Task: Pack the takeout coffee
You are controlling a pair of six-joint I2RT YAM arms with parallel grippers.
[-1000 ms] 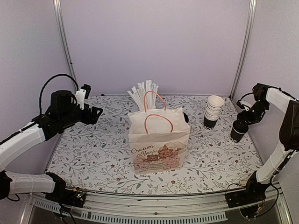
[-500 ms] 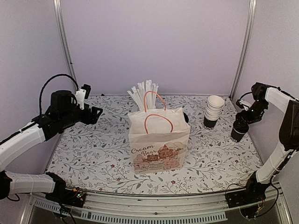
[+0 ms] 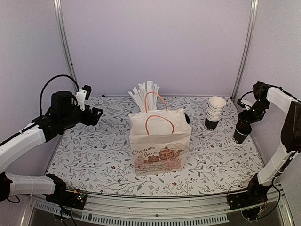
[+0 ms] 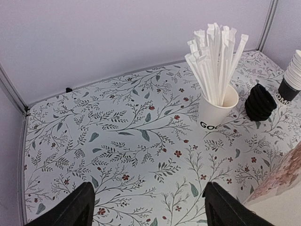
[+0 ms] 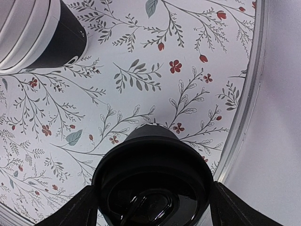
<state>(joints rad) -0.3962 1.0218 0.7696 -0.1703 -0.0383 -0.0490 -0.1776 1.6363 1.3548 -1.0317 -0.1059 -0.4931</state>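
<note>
takeout coffee [image 3: 240, 135]: 1 black paper cup with a round black plastic lid; upright at the far right of the surface, close to the right wall rail, just right of the cup stack.
coffee lid [image 5: 153, 188]: glossy black, raised rim, a small moulded sip tab near the middle; wider than the cup body seen under it in the right wrist view.
right claw [image 3: 245, 124]: over the coffee from above, its 2 fingers open on opposite sides of the cup at lid height, not gripping it.
right claw, wrist view [image 5: 154, 213]: 1 dark finger at each side of the lid, both touching its rim.
cup base: probably on the surface; the top view is too small to tell.
left claw [image 3: 97, 115]: held above the far left of the surface, fingers spread wide, nothing between them.
left claw, wrist view [image 4: 148, 214]: only patterned surface in the gap.
paper bag [image 3: 160, 146]: standing mid surface, mouth up, orange handles, well apart from the coffee.
cup stack [image 3: 215, 112]: lidless black cups with white insides, behind and right of the bag.
straw cup [image 4: 216, 106]: white, full of white straws, behind the bag.
black ribbed object [image 4: 260, 101]: just right of the straw cup.
surface [image 3: 94, 155]: white with a leaf and red flower print.
</note>
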